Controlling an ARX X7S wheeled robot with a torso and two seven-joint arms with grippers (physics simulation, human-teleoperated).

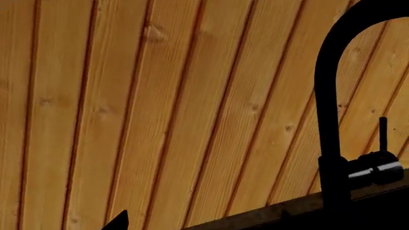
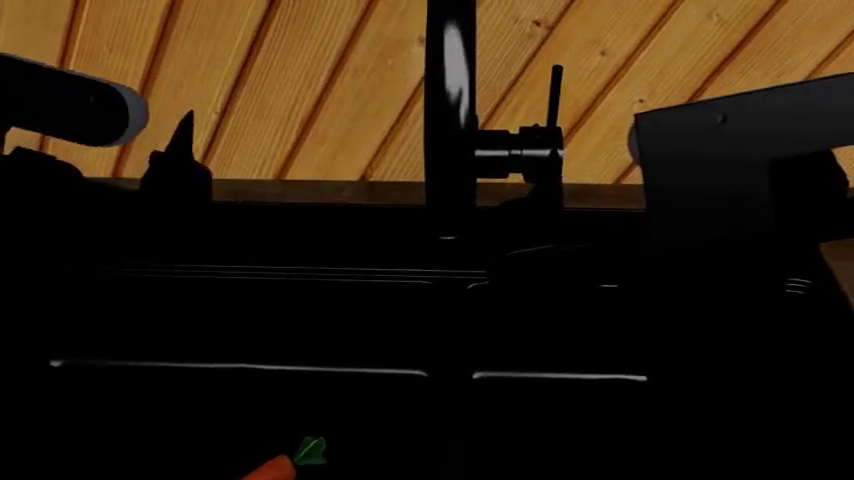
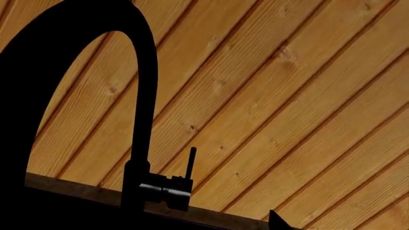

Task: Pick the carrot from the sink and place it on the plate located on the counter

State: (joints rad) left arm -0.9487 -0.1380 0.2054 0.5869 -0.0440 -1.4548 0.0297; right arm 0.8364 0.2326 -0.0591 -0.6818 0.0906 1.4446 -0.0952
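A kitchen: a black sink [image 2: 267,330] with a tall arched faucet [image 3: 137,120] stands before a wood-plank wall [image 1: 160,96].

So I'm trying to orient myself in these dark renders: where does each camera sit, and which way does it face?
Head: on the robot's head, facing the sink and faucet; the carrot sits at the bottom edge, both arms show dimly.
Left wrist: on the left arm, facing the wood wall; one dark tip shows.
Right wrist: likewise, on the right arm.
All three share the faucet and wall.

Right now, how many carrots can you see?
1. A carrot shows at the bottom edge of the head view, low in the dark sink, partly cut off. The sink is very dark, so others may be hidden.
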